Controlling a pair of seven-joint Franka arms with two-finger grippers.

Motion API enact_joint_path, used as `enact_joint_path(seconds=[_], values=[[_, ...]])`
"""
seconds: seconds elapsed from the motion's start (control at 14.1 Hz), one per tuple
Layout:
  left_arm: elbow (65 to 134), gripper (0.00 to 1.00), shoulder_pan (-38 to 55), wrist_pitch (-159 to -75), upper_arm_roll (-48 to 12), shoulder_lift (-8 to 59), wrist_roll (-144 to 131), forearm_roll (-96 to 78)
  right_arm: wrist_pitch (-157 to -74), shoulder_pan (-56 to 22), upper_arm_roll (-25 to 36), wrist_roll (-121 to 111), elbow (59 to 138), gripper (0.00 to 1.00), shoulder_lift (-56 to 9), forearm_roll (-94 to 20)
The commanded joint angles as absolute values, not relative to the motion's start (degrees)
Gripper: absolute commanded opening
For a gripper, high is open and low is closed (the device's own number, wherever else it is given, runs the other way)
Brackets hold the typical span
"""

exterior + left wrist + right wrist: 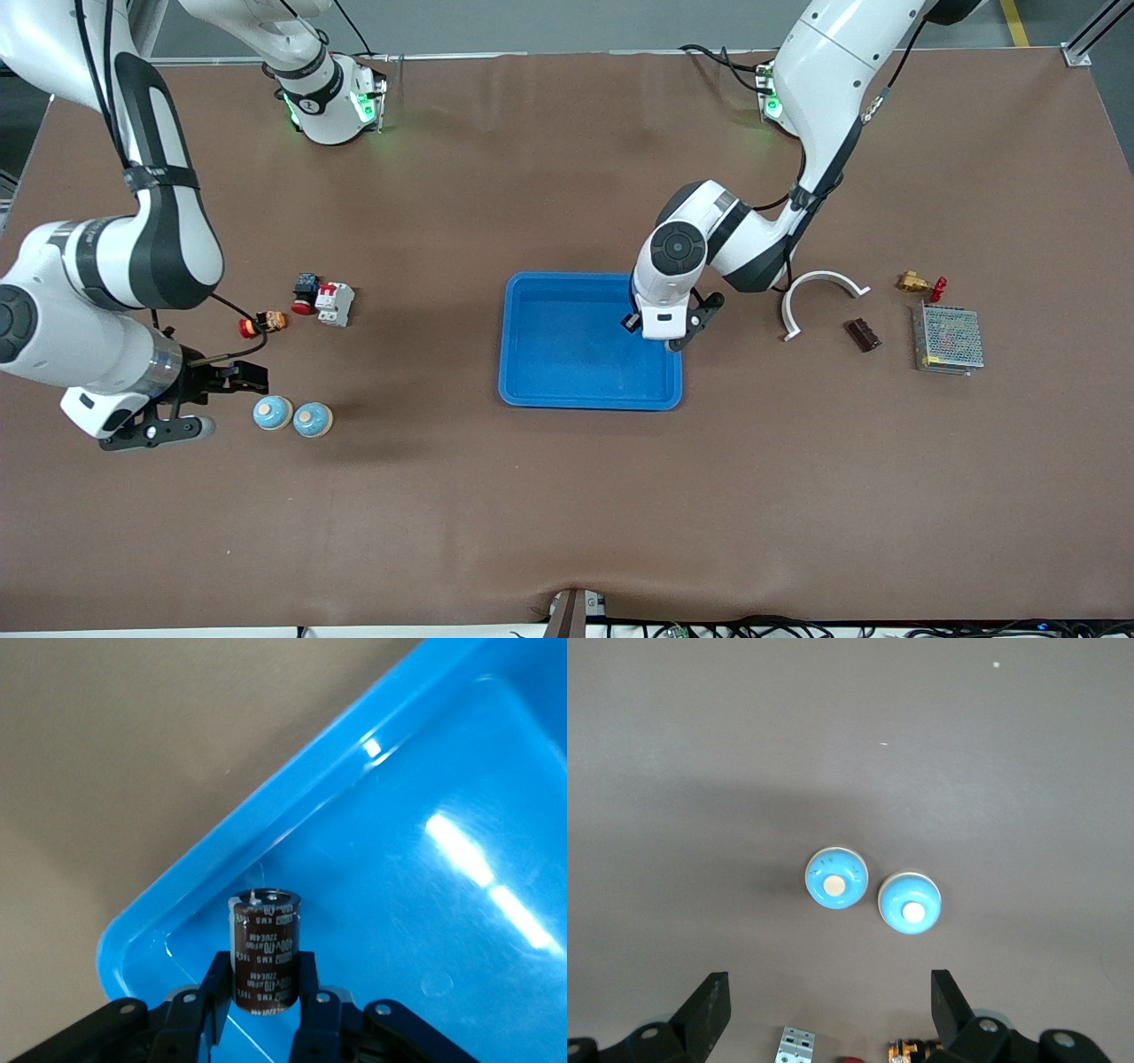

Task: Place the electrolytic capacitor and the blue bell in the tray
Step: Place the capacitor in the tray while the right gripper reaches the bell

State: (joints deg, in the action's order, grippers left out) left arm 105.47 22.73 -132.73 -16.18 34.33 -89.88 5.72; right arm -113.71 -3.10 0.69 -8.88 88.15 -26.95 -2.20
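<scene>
The bright-blue tray [567, 354] lies mid-table. My left gripper [663, 337] hangs over the tray's corner toward the left arm's end. In the left wrist view it [264, 981] is shut on the electrolytic capacitor [264, 948], a dark brown cylinder with white print, held upright just above the tray floor near the rim [266, 806]. Two blue bells [272, 412] [312, 419] sit side by side toward the right arm's end. My right gripper [226, 403] is open and empty beside them. In the right wrist view [830, 997] both bells [836, 879] [909, 902] lie ahead of its fingers.
A white-and-red circuit breaker [335, 303], a black switch with a red button [305, 292] and a small orange part [263, 323] lie near the right arm. A white curved piece [819, 288], a brown block [862, 334], a brass fitting [920, 284] and a grey mesh box [948, 338] lie toward the left arm's end.
</scene>
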Motion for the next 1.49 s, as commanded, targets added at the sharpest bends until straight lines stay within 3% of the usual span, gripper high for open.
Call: enact_joint_path(seconds=[0.0, 0.28, 0.35, 0.43, 0.5, 0.85, 1.14, 1.42], values=[[103.9, 0.00, 23.6, -131.8, -15.9, 35.7, -94.0, 7.2, -113.7, -4.7, 0.8, -12.7, 86.7, 1.00, -28.8, -1.5], [103.6, 0.00, 24.3, -132.2, -15.6, 37.0, -93.3, 7.2, -113.8, -5.0, 0.8, -27.6, 86.7, 1.00, -29.7, -1.6], [103.5, 0.10, 24.4, -132.2, -15.6, 37.2, -93.2, 7.2, -113.9, -5.0, 0.8, -31.0, 86.7, 1.00, -30.0, -1.5], [103.2, 0.44, 24.3, -132.2, -15.6, 37.3, -93.1, 7.2, -114.2, -4.9, 0.8, -33.6, 86.7, 1.00, -30.6, -1.5], [103.0, 0.99, 24.4, -132.2, -15.6, 37.2, -93.0, 7.2, -114.9, -4.9, 0.8, -37.1, 86.7, 1.00, -30.8, -1.3], [100.9, 1.00, 24.4, -130.4, -15.6, 35.4, -93.3, 8.0, -117.4, -3.6, 0.9, -45.6, 86.8, 1.00, -33.7, -1.4], [95.6, 1.00, 22.7, -121.0, -15.3, 33.1, -88.8, 8.4, -122.4, -2.7, 0.9, -55.6, 86.9, 1.00, -36.6, -1.7], [96.0, 1.00, 17.1, -115.1, -15.5, 29.0, -78.2, 8.4, -122.8, -3.3, 0.9, -57.3, 87.2, 1.00, -37.4, -1.4]])
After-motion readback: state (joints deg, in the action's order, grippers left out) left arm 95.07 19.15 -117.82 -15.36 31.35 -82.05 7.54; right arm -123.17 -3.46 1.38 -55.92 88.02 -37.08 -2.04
